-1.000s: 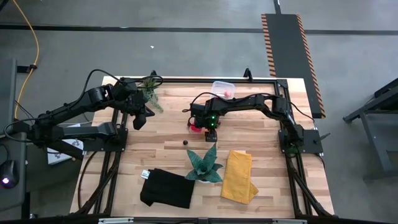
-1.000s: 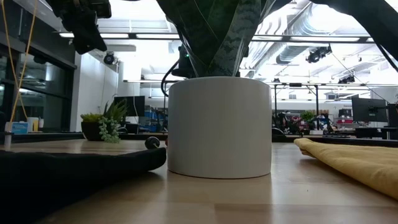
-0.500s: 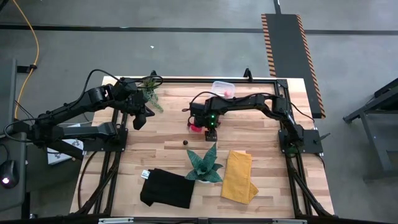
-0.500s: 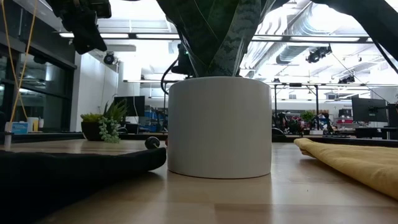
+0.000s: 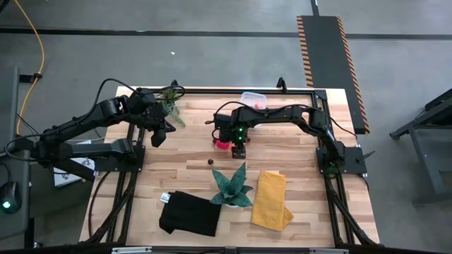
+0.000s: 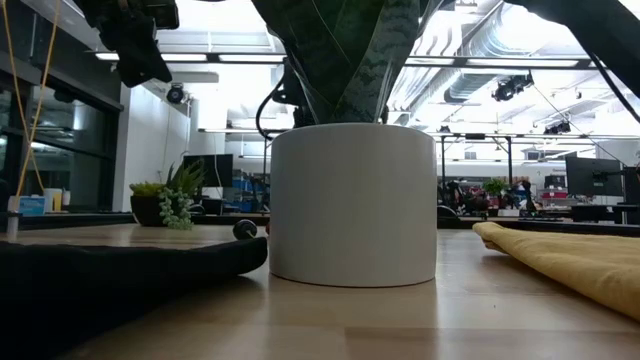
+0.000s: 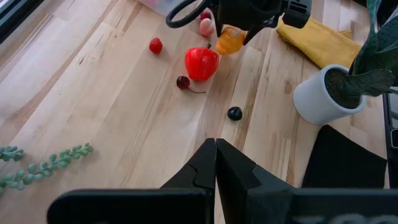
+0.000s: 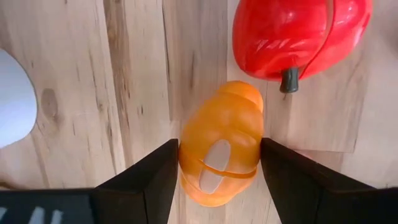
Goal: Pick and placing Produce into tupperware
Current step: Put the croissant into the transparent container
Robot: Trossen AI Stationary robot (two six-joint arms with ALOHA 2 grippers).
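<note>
The right gripper (image 8: 217,163) clamped a small orange toy fruit (image 8: 221,142), a glossy red toy pepper (image 8: 298,34) at its one o'clock. The left gripper (image 7: 215,163) hung pressed together.

no readable text, labels or brands anywhere (no numbers or signs either)

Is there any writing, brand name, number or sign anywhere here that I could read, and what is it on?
No text can be read in any view.
Small white tag on the black cloth: too small to read.
Papers beside the table: too small to read.
Striped orange-and-black floor mat: a warning pattern, no words.
</note>
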